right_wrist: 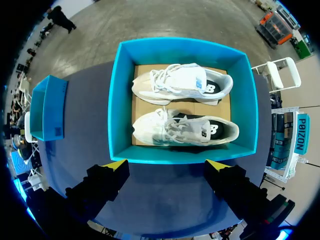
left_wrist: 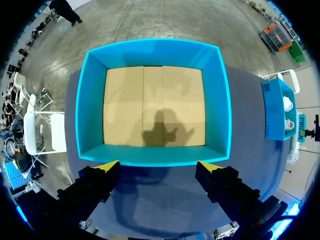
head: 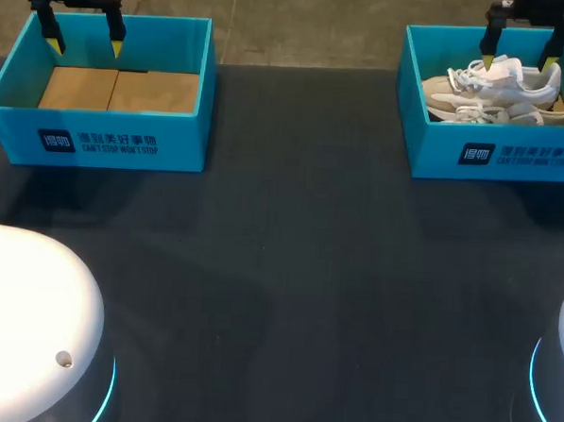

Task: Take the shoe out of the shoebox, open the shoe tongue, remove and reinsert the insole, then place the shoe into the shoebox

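1. Nothing done yet: both white shoes (head: 511,86) lie in the shoebox (head: 512,159) at the table's (head: 289,249) 2 o'clock.
2. Right pincer (head: 519,63) hovers above them, spread apart; left pincer (head: 85,47), also apart, hangs over the 10 o'clock box (head: 96,145).

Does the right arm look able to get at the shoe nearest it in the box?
Probably yes. The right tool hangs open above the lidless shoebox, and nothing covers or blocks the nearer white shoe inside.
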Tool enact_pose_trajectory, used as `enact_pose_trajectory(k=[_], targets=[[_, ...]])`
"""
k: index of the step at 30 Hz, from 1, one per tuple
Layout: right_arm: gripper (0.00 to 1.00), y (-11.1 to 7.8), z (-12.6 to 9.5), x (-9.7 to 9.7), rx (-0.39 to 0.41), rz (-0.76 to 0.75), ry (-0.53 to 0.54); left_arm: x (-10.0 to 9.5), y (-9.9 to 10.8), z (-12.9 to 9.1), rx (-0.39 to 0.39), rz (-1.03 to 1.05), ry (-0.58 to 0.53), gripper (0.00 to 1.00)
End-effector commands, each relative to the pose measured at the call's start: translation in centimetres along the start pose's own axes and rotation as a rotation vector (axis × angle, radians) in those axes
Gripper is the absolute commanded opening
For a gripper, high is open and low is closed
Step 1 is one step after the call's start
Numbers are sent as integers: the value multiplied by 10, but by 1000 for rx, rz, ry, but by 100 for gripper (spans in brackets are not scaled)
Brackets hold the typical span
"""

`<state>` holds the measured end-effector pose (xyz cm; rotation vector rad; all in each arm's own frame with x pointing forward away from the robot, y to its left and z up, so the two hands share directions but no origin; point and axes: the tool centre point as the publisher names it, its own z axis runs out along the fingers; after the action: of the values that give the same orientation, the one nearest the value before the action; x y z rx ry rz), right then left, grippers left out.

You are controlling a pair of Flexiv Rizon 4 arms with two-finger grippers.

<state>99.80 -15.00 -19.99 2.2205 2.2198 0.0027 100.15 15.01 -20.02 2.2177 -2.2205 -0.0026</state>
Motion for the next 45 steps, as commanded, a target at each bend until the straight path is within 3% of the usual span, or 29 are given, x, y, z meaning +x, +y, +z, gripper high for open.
enact_pose_trajectory(k=[1,19,27,36,45], targets=[[100,0,0,0,0,0,0,0,1,0,2,0,0,100],[100,-1,2,-3,-17,8,-31,0,1,0,2,0,0,100],[100,-8,17,-36,-73,65,-110,0,1,0,2,0,0,100],[100,-9,41,-69,-57,112,-158,0,1,0,2,0,0,100],[100,7,54,-94,-57,140,-187,0,1,0,2,0,0,100]])
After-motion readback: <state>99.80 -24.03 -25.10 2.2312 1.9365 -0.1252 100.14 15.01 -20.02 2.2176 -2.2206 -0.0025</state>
